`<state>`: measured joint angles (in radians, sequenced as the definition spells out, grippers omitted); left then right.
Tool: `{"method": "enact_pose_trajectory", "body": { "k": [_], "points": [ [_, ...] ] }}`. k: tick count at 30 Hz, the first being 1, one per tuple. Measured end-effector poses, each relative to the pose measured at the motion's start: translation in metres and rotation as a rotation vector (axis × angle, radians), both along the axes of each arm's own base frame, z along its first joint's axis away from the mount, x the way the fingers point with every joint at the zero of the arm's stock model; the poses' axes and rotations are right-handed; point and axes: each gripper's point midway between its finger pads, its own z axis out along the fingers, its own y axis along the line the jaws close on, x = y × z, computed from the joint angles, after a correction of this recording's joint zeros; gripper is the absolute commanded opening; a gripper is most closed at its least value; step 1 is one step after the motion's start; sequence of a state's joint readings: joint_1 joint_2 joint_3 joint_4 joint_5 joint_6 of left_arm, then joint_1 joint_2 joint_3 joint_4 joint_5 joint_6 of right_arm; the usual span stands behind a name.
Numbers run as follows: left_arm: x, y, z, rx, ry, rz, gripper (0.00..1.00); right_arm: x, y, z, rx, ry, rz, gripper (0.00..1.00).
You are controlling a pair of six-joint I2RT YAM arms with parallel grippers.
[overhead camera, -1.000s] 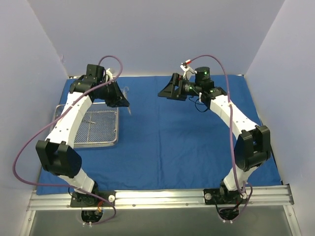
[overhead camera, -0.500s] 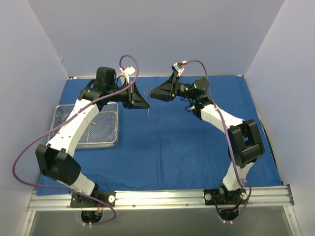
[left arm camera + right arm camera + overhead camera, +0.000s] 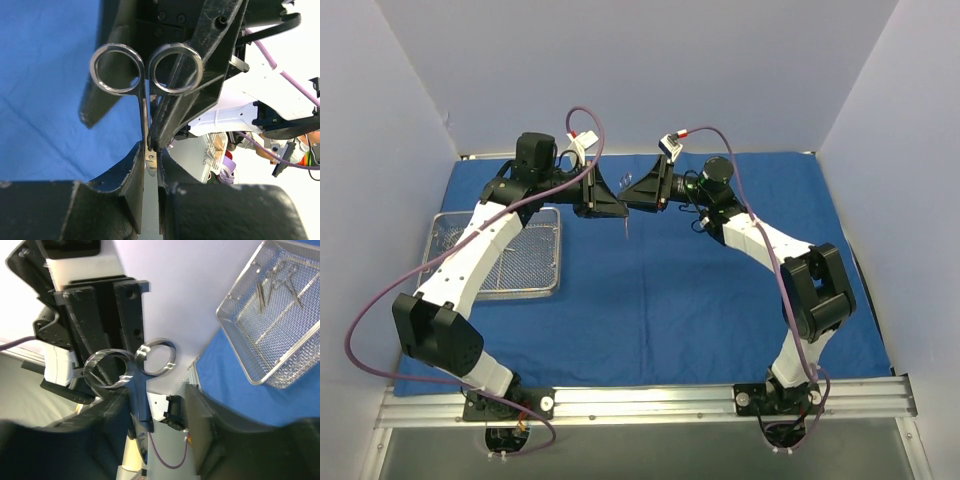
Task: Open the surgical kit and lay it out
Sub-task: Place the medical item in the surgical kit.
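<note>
Item: scissors point(image 3: 145, 100), mid-air above blue cloth wrap point(image 3: 720, 290), shank clamped in left hand point(image 3: 150, 152); right hand point(image 3: 157, 392) parted around ring handles. Also: mesh tray point(image 3: 545, 290), on cloth at left, holding further instruments point(image 3: 272, 287).

Our left wrist view sits tight against the scissors point(image 3: 145, 107), looking along their shaft to the rings; our right wrist view faces those same rings from the opposite side, just as close, the mesh tray point(image 3: 280, 345) well beyond the scissors; our top view hangs above and behind the arm bases point(image 3: 505, 405), far from the scissors, looking down over the whole blue cloth point(image 3: 700, 300); it too shows the tray.
</note>
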<state>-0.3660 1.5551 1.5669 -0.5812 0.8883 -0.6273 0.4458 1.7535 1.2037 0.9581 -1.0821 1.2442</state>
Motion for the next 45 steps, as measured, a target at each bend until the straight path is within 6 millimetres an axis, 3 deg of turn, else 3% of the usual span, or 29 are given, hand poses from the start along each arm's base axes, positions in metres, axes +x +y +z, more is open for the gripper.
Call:
{"method": "enact_pose_trajectory", "body": {
  "k": [3,5,9,11,15,18,25,26,27,31,36,41,45],
  "points": [
    [0.0,0.0,-0.004,0.001,0.011,0.004,0.02,-0.003,0.001,0.005,0.014,-0.016,0.011,0.1],
    [0.0,0.0,-0.007,0.001,0.019,0.006,0.02,-0.006,0.002,0.008,0.02,-0.022,0.023,0.0],
    [-0.001,0.0,-0.004,-0.007,0.013,0.008,0.06,-0.007,0.002,0.01,0.024,-0.019,0.029,0.0],
    [-0.001,0.001,-0.003,-0.012,0.004,0.01,0.17,-0.007,0.002,0.01,0.026,-0.02,0.029,0.0],
    [-0.002,0.001,-0.004,-0.013,-0.008,0.01,0.55,-0.003,0.001,0.007,-0.005,-0.03,0.009,0.0],
    [-0.004,0.004,0.0,-0.011,-0.026,0.017,0.66,0.01,-0.001,-0.001,-0.087,-0.036,-0.043,0.0],
    [0.012,0.03,-0.012,0.083,-0.057,0.117,0.73,0.045,-0.034,-0.031,-0.324,-0.034,-0.217,0.0],
    [0.015,0.037,-0.018,0.122,-0.054,0.149,0.85,0.049,-0.04,-0.037,-0.371,-0.033,-0.242,0.0],
    [0.02,0.044,-0.024,0.165,-0.055,0.184,0.85,0.053,-0.047,-0.044,-0.424,-0.03,-0.269,0.0],
    [0.04,0.094,-0.041,0.388,-0.04,0.4,0.86,0.069,-0.088,-0.074,-0.68,-0.03,-0.405,0.0],
    [0.053,0.177,-0.069,0.676,-0.003,0.652,0.85,0.079,-0.163,-0.105,-1.036,-0.031,-0.558,0.0],
    [0.047,0.204,-0.093,0.843,-0.007,0.673,0.84,0.088,-0.27,-0.131,-1.363,0.04,-0.72,0.0],
    [0.052,0.22,-0.103,0.942,-0.032,0.668,0.84,0.081,-0.35,-0.159,-1.611,0.131,-0.79,0.0]
  ]
}}
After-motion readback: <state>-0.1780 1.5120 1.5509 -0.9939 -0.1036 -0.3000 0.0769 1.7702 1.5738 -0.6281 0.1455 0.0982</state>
